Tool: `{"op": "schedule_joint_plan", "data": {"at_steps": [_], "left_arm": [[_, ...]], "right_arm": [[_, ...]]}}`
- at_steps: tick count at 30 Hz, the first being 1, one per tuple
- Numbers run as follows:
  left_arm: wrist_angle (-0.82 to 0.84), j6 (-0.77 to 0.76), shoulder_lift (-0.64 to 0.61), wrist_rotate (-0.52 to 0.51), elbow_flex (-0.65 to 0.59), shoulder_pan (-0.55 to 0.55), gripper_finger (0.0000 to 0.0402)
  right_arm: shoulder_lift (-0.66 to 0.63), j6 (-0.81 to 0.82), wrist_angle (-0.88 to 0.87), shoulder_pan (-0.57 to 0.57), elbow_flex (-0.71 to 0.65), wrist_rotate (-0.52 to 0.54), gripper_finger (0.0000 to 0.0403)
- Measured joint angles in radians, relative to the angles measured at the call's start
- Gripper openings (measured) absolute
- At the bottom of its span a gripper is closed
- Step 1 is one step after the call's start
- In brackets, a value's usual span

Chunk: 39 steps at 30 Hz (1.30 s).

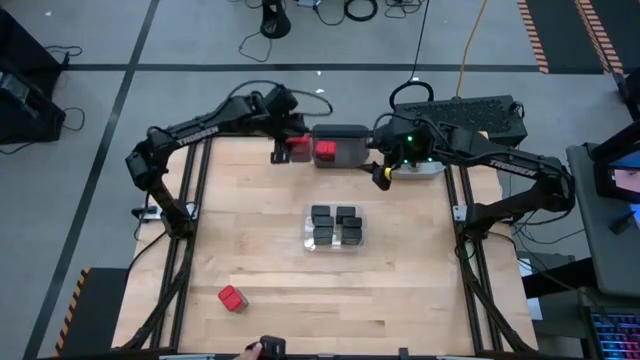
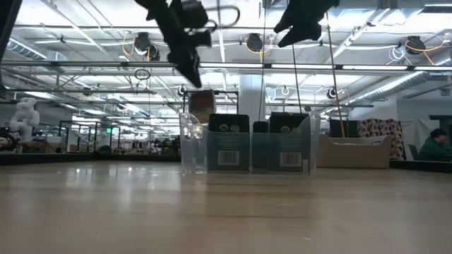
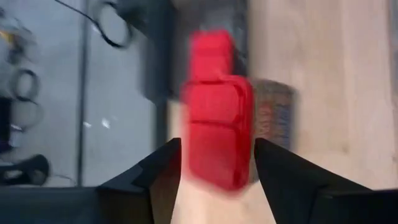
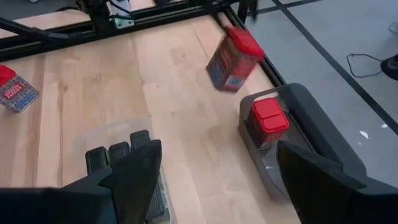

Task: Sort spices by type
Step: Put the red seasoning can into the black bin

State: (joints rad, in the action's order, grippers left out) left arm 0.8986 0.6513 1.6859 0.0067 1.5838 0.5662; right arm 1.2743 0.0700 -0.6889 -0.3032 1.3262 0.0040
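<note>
A pale wooden table [image 1: 270, 220] stands on a grey workshop floor, with a large hall of lights and ducting behind it in the low view. At the table's far edge the left gripper [image 1: 285, 150] hangs just beside the dark grey bin [image 1: 340, 135], and its wrist view shows a red-topped spice box [image 3: 216, 134] between its dark fingers [image 3: 163, 168]; the right wrist view shows that box tilted in mid-air, so whether the jaws are gripping it or letting it go cannot be told. One red-topped box [image 4: 268, 118] already stands in the dark grey bin. The right gripper [image 1: 382, 176] waits near the bin's other end with its jaws spread wide and nothing in them. In the middle of the table the clear bin [image 1: 335, 228] holds four black spice boxes [image 1: 322, 215], so that kind looks sorted. Another red-topped box [image 1: 232, 298] lies well apart near the front edge and is yet to be collected. No round tan-lidded jars can be made out, so their state cannot be judged; the red group seems roughly half done.
</note>
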Motion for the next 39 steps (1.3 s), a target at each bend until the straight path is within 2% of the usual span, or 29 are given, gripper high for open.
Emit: {"op": "schedule_joint_plan", "data": {"at_steps": [9,14,21,23,27,30,33,39], "left_arm": [[-0.070,-0.013,0.058,0.008,0.180,0.045,0.0172],[0.008,-0.081,0.075,0.043,0.201,0.048,0.0161],[0.210,-0.165,0.075,0.069,0.198,0.050,0.0161],[0.242,-0.237,0.075,0.080,0.179,0.056,0.0161],[0.299,-0.342,0.076,0.178,0.116,0.076,0.0161],[0.347,-0.358,0.064,0.232,0.045,0.096,0.0162],[0.356,-0.374,0.025,0.233,-0.034,0.110,0.0162],[0.245,-0.445,-0.136,0.243,-0.242,0.121,0.0162]], "right_arm": [[-0.007,-0.025,-0.025,-0.032,0.000,-0.002,0.0302],[-0.007,-0.021,-0.053,-0.032,0.000,-0.003,0.0302],[-0.007,-0.004,-0.056,-0.031,0.000,-0.005,0.0302],[-0.007,-0.003,-0.049,-0.031,0.000,-0.005,0.0302],[-0.001,0.028,-0.004,-0.031,0.000,-0.005,0.0302],[0.022,0.035,0.015,-0.031,0.000,-0.008,0.0302],[0.061,0.037,0.037,-0.031,0.000,-0.016,0.0302],[0.210,0.062,0.161,-0.030,0.000,-0.173,0.0302]]}}
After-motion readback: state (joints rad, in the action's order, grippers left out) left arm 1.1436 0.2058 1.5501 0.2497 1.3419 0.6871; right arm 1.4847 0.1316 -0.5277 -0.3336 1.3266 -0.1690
